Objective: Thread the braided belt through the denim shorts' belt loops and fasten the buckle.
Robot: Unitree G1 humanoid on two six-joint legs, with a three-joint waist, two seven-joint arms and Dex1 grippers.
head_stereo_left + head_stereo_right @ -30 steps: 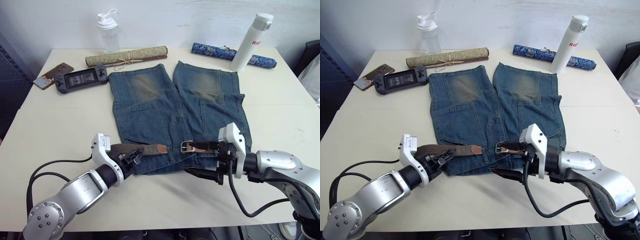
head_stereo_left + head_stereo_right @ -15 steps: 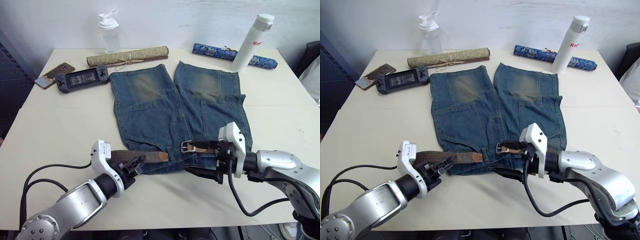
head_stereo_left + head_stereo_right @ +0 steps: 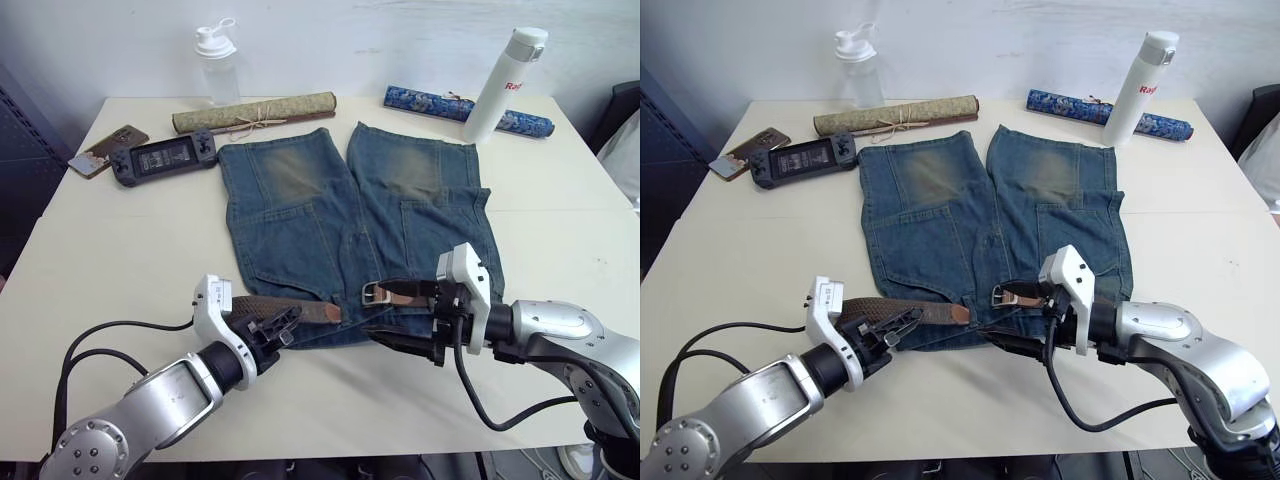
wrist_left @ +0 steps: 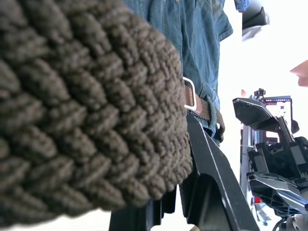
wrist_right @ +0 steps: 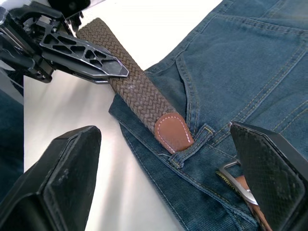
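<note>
The denim shorts (image 3: 300, 210) lie flat on the table, waistband toward me. My left gripper (image 3: 272, 326) is shut on the braided belt (image 3: 295, 308) a little behind its tan leather tip (image 5: 173, 134). That tip lies at the mouth of a belt loop (image 5: 193, 144) on the waistband. The silver buckle (image 3: 374, 292) rests on the waistband just right of the loop. My right gripper (image 3: 405, 318) stands open around the waistband edge, one finger beside the buckle's tan strap. In the left wrist view the braid (image 4: 82, 110) is pressed against a black finger (image 4: 214, 185).
Along the table's far edge stand a clear shaker bottle (image 3: 216, 62), a rolled tan mat (image 3: 254, 112), a rolled blue mat (image 3: 462, 108) and a white bottle (image 3: 503, 82). A game console (image 3: 163, 157) and a phone (image 3: 106, 150) lie at the far left.
My left gripper has carried the belt to the right, bringing the tan tip closer to the loop and the buckle. The right gripper has stayed in place, open.
</note>
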